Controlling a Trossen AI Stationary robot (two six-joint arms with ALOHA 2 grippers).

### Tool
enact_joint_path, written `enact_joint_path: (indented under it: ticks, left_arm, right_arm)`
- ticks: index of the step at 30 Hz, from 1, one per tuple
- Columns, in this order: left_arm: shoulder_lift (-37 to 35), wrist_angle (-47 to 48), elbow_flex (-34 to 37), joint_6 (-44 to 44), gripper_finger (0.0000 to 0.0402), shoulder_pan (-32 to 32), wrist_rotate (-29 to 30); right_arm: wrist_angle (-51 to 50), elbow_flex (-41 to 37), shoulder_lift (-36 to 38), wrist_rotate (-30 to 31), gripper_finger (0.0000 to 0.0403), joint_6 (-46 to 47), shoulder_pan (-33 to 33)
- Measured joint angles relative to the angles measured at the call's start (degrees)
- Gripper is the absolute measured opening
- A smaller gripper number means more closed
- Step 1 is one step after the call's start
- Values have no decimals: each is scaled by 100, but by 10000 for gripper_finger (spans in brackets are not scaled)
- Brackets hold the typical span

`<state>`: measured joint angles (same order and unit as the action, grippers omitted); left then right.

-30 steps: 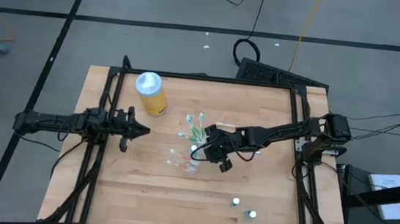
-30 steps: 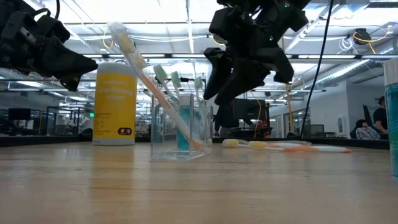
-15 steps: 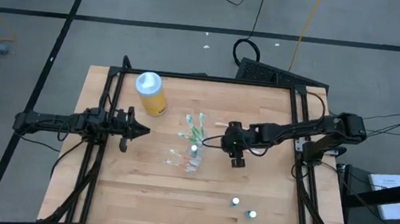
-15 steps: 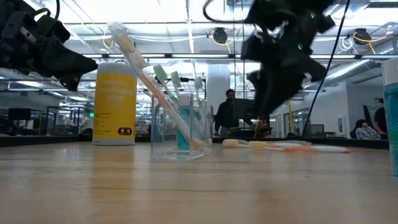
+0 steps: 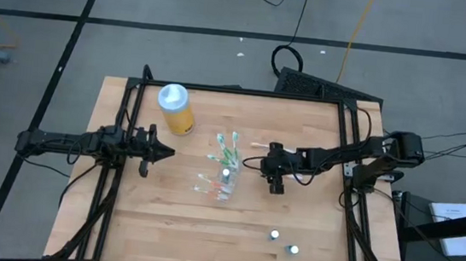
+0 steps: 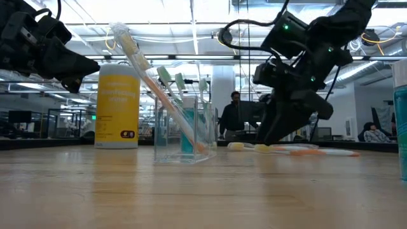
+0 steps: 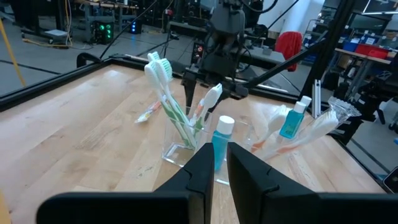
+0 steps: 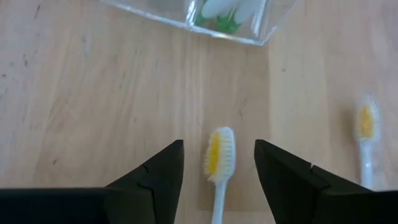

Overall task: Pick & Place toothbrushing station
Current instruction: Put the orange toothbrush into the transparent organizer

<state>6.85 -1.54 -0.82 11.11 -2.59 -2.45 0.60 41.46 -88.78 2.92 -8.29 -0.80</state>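
from above i see my right gripper [image 5: 274,186] just right of the clear cup [image 5: 223,185] at frame centre, while its wrist view alone shows open fingers straddling a white toothbrush [image 8: 217,168] lying flat; left gripper [image 5: 162,150] waits closed mid-left.

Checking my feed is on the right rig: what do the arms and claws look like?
Two slim matte-black jointed arms with black cables looped along them. The right claw has two broad, dark, angular fingers; the left claw has flat black ones. A small green light glows on the right arm.
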Motion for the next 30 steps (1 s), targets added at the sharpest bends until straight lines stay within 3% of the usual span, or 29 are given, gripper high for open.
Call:
enact_joint_path:
  ticks: [14,30]
  left_arm:
    - [0,1,-2,0,49,-2,0]
    - [0,2,-2,0,49,-2,0]
  right_arm:
    - [278,-20,-546,-43,183,-91,-151]
    - [154,-22,-572,-15,109,-56,-393]
